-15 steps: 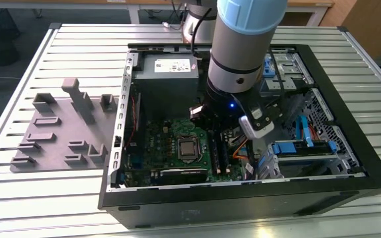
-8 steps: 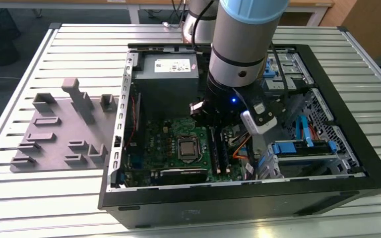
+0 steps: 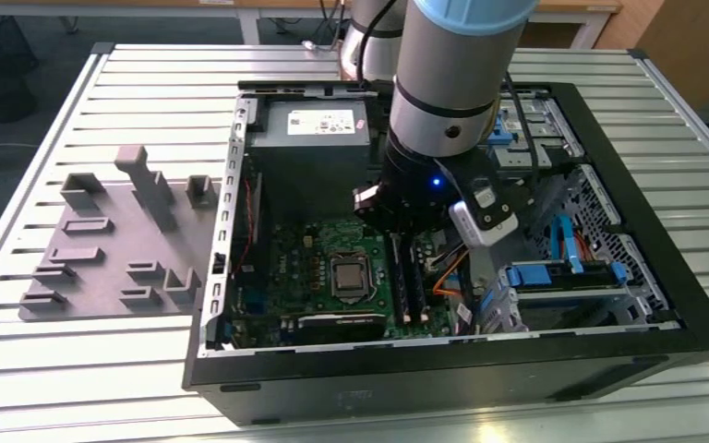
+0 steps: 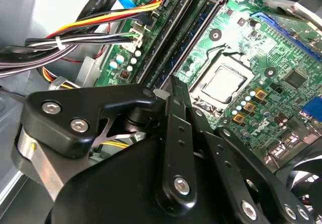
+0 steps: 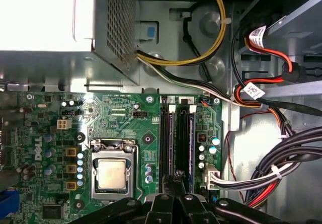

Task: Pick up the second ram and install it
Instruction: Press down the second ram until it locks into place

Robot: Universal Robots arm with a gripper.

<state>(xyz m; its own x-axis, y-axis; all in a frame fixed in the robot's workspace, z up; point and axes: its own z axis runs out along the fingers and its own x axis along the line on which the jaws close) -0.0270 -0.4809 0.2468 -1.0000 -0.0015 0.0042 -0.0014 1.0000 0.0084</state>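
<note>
My gripper (image 3: 406,231) reaches down into the open computer case (image 3: 650,277), over the memory slots of the green motherboard (image 3: 299,268). In both wrist views its black fingers (image 5: 176,179) meet at the tips with nothing showing between them, so the gripper (image 4: 173,85) is shut. The second ram (image 5: 191,143) is a narrow blue stick standing in a black slot. It runs away from the fingertips, which sit at its near end. The same blue stick (image 4: 193,32) lies along the slots in the second wrist view. I cannot tell whether the fingers touch it.
The CPU socket (image 5: 111,173) lies beside the slots. The power supply (image 3: 318,120) fills the case's far end. Cable bundles (image 5: 282,168) and a drive cage with blue latches (image 3: 564,277) crowd the other side. A grey fixture tray (image 3: 121,240) lies on the slatted table.
</note>
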